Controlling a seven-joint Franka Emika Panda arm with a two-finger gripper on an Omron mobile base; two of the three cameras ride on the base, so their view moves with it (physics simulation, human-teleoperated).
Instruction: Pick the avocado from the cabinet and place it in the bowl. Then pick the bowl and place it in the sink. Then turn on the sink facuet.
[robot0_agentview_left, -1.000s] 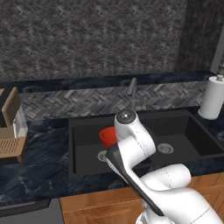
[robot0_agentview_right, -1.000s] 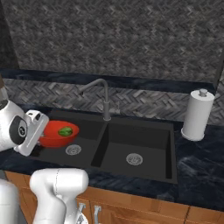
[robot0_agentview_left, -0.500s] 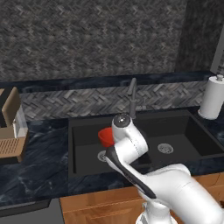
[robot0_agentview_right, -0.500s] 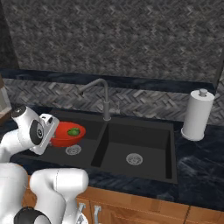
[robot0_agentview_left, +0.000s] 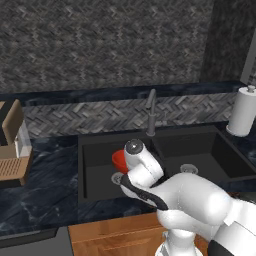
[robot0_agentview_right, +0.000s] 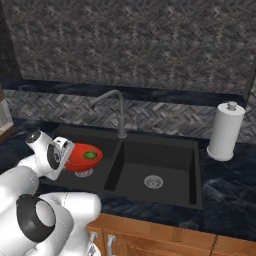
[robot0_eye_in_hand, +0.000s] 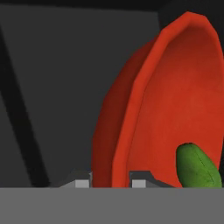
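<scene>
Pinching the rim of the glossy red bowl (robot0_eye_in_hand: 175, 87), the claw (robot0_eye_in_hand: 109, 181) hangs over the matte black sink (robot0_agentview_right: 160, 165); beside it inside, the smooth green avocado (robot0_eye_in_hand: 197, 168).

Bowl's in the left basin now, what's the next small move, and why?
Probably ease it down and open the hand: the red bowl, avocado inside, hangs low over the left basin's drain in the sink, its rim pinched between the fingertips.
</scene>
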